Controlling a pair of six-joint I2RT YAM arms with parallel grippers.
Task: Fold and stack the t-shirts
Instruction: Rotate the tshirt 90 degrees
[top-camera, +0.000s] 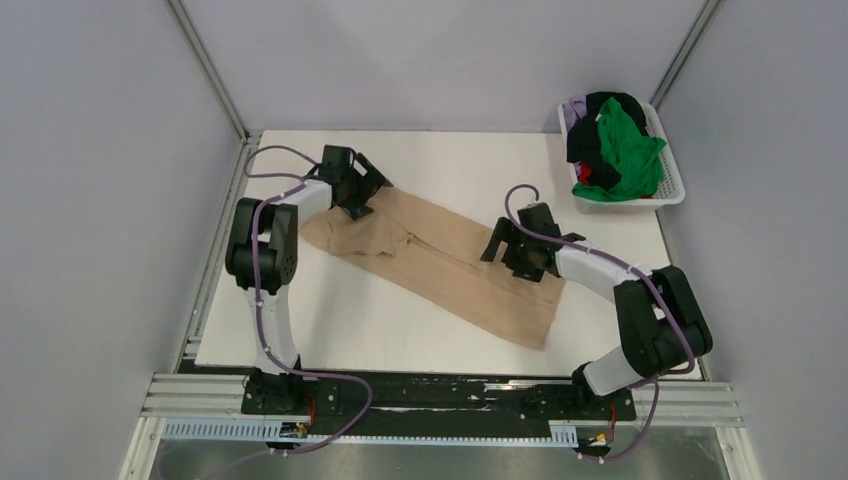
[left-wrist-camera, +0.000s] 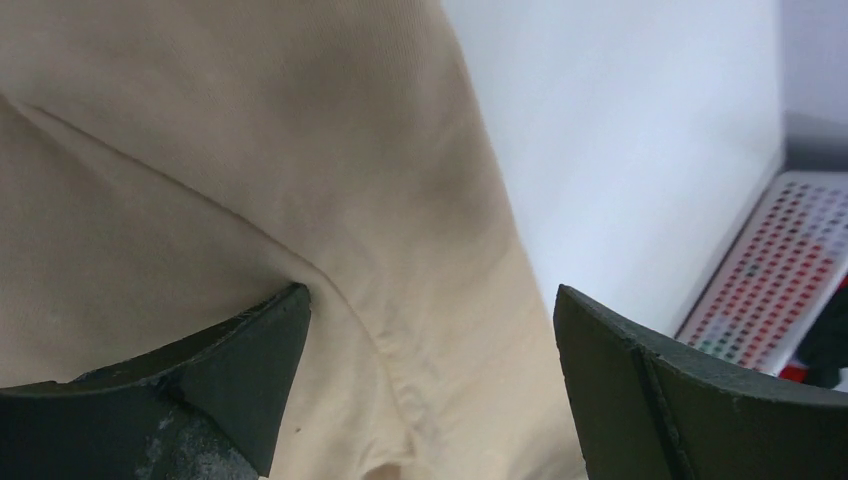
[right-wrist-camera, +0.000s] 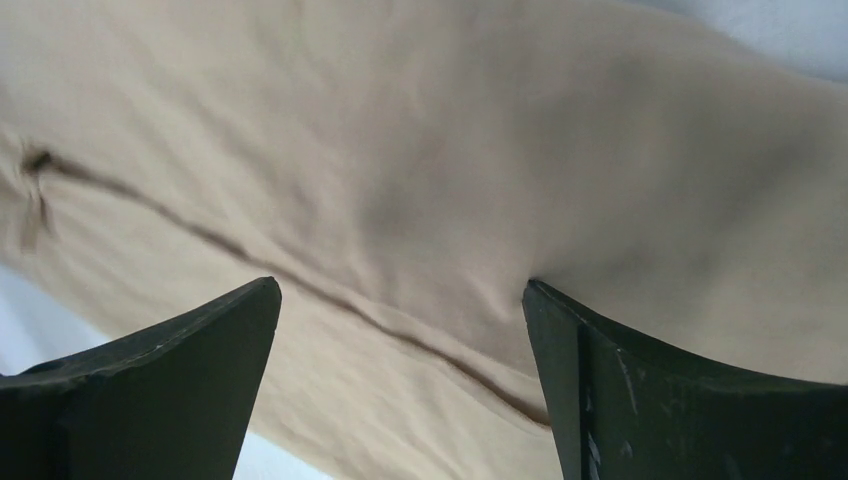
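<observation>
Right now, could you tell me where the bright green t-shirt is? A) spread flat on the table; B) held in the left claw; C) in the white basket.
C: the green t-shirt lies heaped in the white basket; only the tan t-shirt is spread out.

Tan-beige t-shirt (top-camera: 440, 262) lies flat on white table (top-camera: 400, 330), folded lengthwise into a long band (soft creases, one seam showing), running diagonally from far left to near right; green t-shirt (top-camera: 625, 150), black t-shirt (top-camera: 590, 135), red t-shirt (top-camera: 587, 173) & pale purple t-shirt (top-camera: 574, 105) sit crumpled in basket (top-camera: 672, 180), far-right corner, green uppermost.
</observation>
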